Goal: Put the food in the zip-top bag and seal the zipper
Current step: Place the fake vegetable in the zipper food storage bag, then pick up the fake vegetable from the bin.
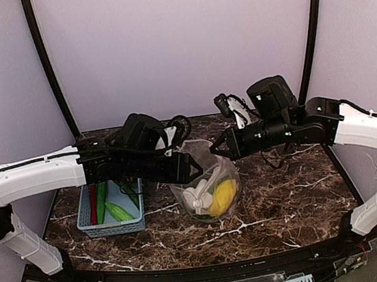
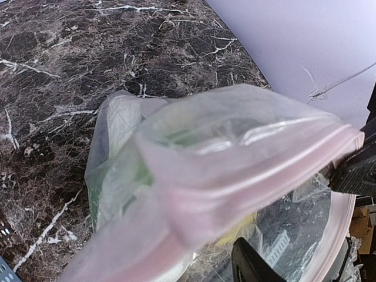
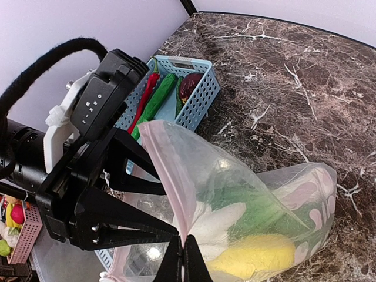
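The zip-top bag [image 1: 204, 187] stands on the marble table, its mouth lifted between my grippers. Inside are a yellow piece [image 3: 255, 258], a white piece [image 3: 220, 226] and a green leafy bunch [image 3: 258, 205]. My right gripper [image 3: 184, 249] is shut on the pink zipper [image 3: 167, 176] at one lip. My left gripper [image 3: 169, 211] faces it at the mouth, fingers apart, with one finger [image 2: 249, 267] under the draped strip [image 2: 258, 176]. A red chilli [image 3: 144, 97], green long pieces [image 3: 157, 97] and a dark red fruit [image 3: 189, 85] lie in the basket.
The light blue basket [image 1: 88, 218] sits left of the bag under the left arm. A pink basket [image 3: 26, 235] with small toys shows at the lower left of the right wrist view. Lilac walls and black frame posts [image 1: 49, 69] enclose the table.
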### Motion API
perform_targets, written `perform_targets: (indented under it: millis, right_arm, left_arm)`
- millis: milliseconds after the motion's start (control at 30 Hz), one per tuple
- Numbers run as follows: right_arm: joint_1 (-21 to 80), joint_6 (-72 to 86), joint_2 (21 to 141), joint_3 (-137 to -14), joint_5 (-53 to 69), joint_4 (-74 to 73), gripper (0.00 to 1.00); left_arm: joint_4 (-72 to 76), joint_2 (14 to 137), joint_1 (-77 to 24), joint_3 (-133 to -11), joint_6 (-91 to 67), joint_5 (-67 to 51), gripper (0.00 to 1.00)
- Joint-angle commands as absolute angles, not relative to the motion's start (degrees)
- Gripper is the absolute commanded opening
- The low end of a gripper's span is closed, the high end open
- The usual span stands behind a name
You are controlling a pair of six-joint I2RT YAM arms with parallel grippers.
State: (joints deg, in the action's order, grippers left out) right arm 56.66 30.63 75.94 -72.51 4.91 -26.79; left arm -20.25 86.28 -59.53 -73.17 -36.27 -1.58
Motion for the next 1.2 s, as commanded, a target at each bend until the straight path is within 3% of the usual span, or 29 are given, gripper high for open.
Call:
perform_targets:
  millis: [0,267,467,600,933,1167]
  right_arm:
    - [57.1,30.3,75.9,-73.8,5.0,-24.4,0.00]
    - [57.1,30.3,75.7,-73.3,4.9,-24.4,0.00]
    - [57.1,30.3,75.3,-72.9,4.7,-24.4,0.00]
    - [57.1,30.3,75.3,-72.7,4.5,-24.3,0.00]
    - [57.1,30.0,75.4,-72.6,4.3,-24.3,0.00]
    - [57.1,30.0,75.9,-72.8,4.7,-24.3,0.00]
  left_arm:
    - [-23.5,84.3,-59.8,-75.5,-34.6,-1.3,0.53]
    - [-24.3,80.6,-59.7,-75.7,-32.4,-5.5,0.56]
    - [-34.6,78.7,-57.9,-81.5,-28.7,-7.6,0.59]
    - [-38.0,75.8,-53.6,-81.8,-28.2,-8.6,0.67]
    - [-36.9,65.6,-37.0,-70.9,-29.4,-8.2,0.86]
    - [-36.7,64.8,-28.1,-61.7,-29.9,-6.7,0.89]
